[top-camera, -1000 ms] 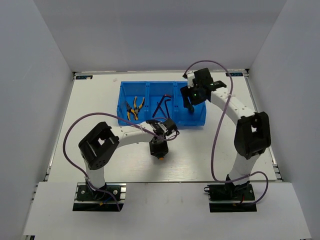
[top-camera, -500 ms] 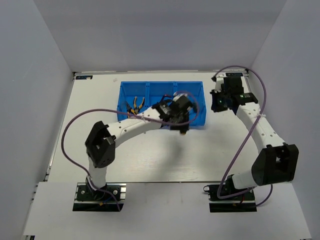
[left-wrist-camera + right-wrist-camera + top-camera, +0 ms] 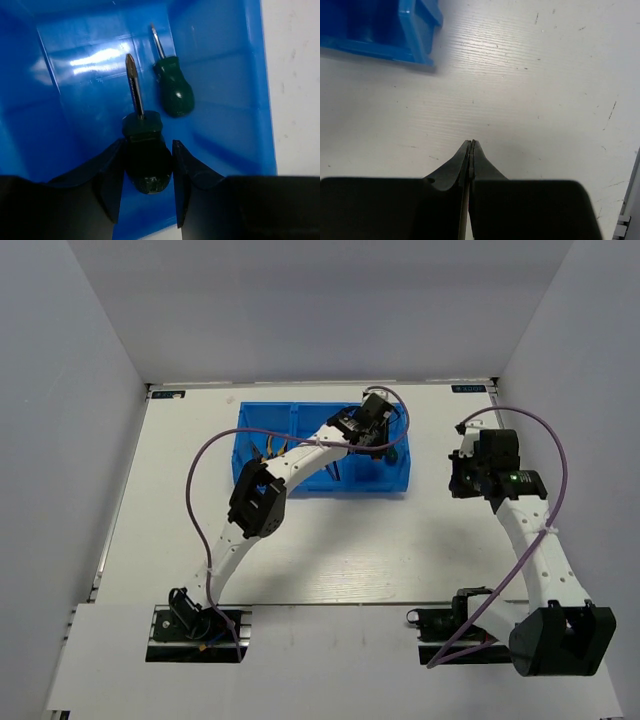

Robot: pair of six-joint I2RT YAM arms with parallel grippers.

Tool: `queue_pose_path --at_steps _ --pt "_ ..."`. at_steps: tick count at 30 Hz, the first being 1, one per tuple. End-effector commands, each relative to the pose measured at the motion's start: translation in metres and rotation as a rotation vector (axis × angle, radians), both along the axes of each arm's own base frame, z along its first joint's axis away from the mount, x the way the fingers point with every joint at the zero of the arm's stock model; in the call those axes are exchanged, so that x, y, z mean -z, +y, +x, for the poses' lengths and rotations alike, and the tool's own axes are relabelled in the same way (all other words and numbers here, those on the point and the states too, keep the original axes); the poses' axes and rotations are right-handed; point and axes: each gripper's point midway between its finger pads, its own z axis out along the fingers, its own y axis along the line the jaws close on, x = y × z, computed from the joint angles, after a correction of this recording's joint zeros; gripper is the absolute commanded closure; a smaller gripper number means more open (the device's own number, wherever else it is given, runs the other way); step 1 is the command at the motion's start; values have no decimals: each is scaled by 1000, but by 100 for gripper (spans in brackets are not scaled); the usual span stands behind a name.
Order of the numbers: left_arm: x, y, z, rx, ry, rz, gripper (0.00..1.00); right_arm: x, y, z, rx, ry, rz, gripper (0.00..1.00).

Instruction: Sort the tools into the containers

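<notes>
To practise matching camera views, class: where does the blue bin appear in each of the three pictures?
Top external: the blue bin sits centre, toward the far edge.
Left wrist: the bin fills most of the frame.
Right wrist: only its corner, top left.
Shared landmark: the white table bordering the bin.

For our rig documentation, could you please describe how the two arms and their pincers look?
White links, bulky black joint housings and a thin purple cable mark the left arm and right arm. Black tapering fingers form the left pincer and right pincer.
</notes>
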Motion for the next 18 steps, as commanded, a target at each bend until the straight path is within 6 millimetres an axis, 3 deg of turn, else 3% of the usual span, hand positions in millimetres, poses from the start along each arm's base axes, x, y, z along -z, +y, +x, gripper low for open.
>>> queue_pose_path --at_steps 1,2,3,6,10,12,13,16,17,18 --pt "-37 -12 5 65 -63 -74 64 7 -1 -10 14 13 22 100" --pt "-29 -14 4 82 -51 -65 58 12 -1 -12 20 29 33 100" --pt "-33 -16 3 90 -53 -77 46 12 0 -14 15 30 41 100" --pt "-34 -19 3 104 -59 -84 31 14 3 -16 12 49 63 92" --pt "-53 -20 0 127 -78 -111 24 18 16 -21 -47 73 118 66" --pt "-67 -20 -3 137 -93 -135 23 20 18 -24 -73 74 120 60" --pt "-93 -19 -4 144 -134 -162 23 20 23 -25 -98 77 141 55" --pt "-121 -6 -11 140 -171 -170 21 21 30 -29 -151 75 158 45" --pt "-147 8 -18 128 -211 -170 21 20 34 -30 -191 64 168 35" --pt "-162 12 -27 127 -234 -180 21 20 36 -31 -201 64 175 34"
